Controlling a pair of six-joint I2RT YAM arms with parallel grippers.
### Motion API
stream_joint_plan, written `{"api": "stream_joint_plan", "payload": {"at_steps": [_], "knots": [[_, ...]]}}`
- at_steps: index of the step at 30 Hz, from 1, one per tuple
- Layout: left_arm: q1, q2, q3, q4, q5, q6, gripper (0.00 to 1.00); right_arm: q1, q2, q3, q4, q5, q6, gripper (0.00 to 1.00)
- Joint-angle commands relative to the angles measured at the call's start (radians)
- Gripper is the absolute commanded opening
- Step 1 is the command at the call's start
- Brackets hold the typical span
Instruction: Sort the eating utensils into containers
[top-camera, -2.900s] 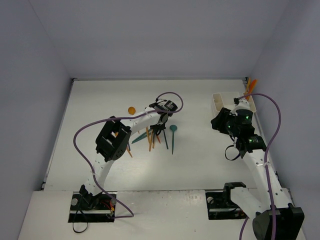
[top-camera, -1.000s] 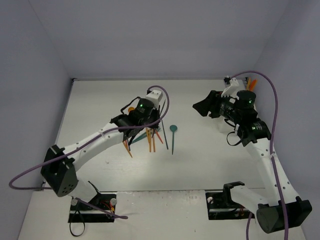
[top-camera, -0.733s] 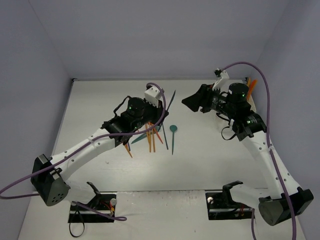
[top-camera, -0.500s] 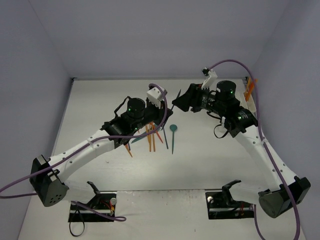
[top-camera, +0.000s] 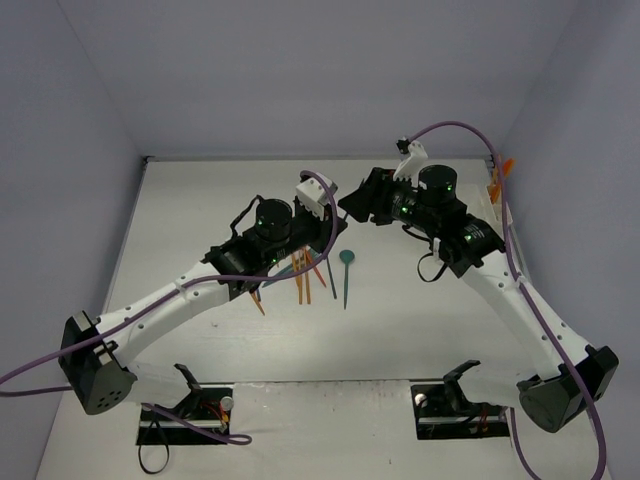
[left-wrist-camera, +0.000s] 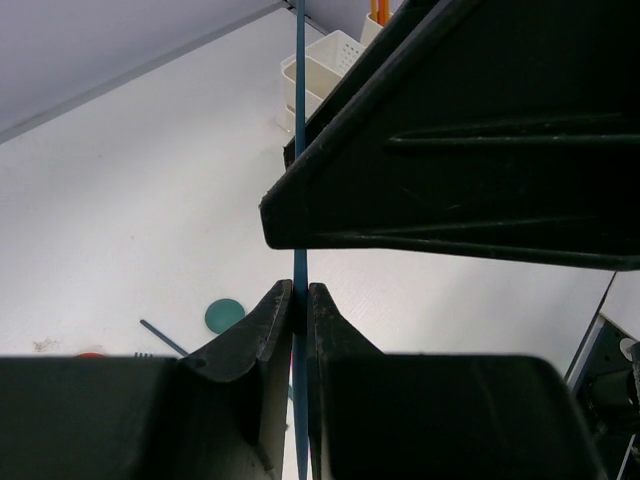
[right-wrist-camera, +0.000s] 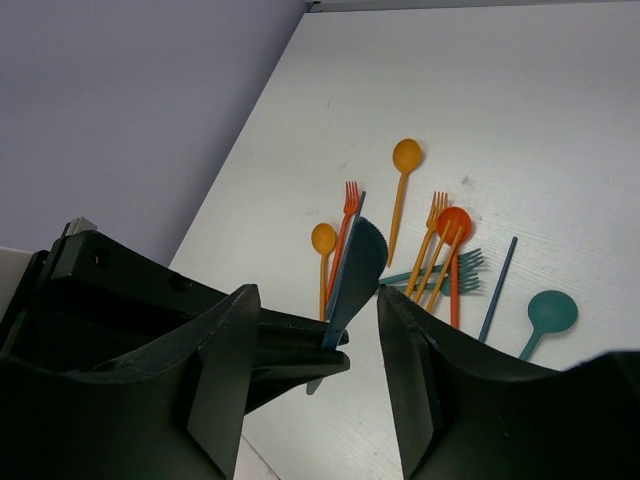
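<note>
My left gripper (left-wrist-camera: 299, 300) is shut on a teal knife (left-wrist-camera: 299, 120) and holds it upright above the table. It also shows in the top view (top-camera: 330, 208). My right gripper (right-wrist-camera: 318, 295) is open, one jaw on each side of the knife's serrated blade (right-wrist-camera: 356, 265), not touching it; in the top view it (top-camera: 354, 200) meets the left gripper tip to tip. Several orange, red-orange and teal utensils (right-wrist-camera: 440, 250) lie in a loose pile (top-camera: 300, 275) below. The white compartmented container (left-wrist-camera: 320, 72) stands at the far right with orange utensils (top-camera: 503, 167) in it.
A teal spoon (top-camera: 346, 258) lies apart, right of the pile. An orange spoon (right-wrist-camera: 405, 156) lies at the pile's far side. The side walls stand close to the table's left and right edges. Both arms reach over the table's middle.
My left gripper rose from the pile with the teal knife. My right arm swung left from the container, and its open jaws now flank the knife's blade.
</note>
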Motion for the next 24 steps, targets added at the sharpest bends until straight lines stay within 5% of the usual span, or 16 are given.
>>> {"api": "stream_joint_plan", "payload": {"at_steps": [1, 17, 24], "knots": [[-0.005, -0.041, 0.042, 0.105, -0.031, 0.014, 0.00, 0.019, 0.001, -0.004, 0.086, 0.040, 0.015, 0.45], [-0.006, 0.013, 0.063, 0.143, -0.030, -0.030, 0.00, 0.023, 0.036, -0.006, 0.098, 0.042, -0.021, 0.30], [-0.006, 0.026, 0.059, 0.145, -0.039, -0.064, 0.00, 0.023, 0.027, -0.004, 0.100, 0.083, -0.053, 0.03]]}}
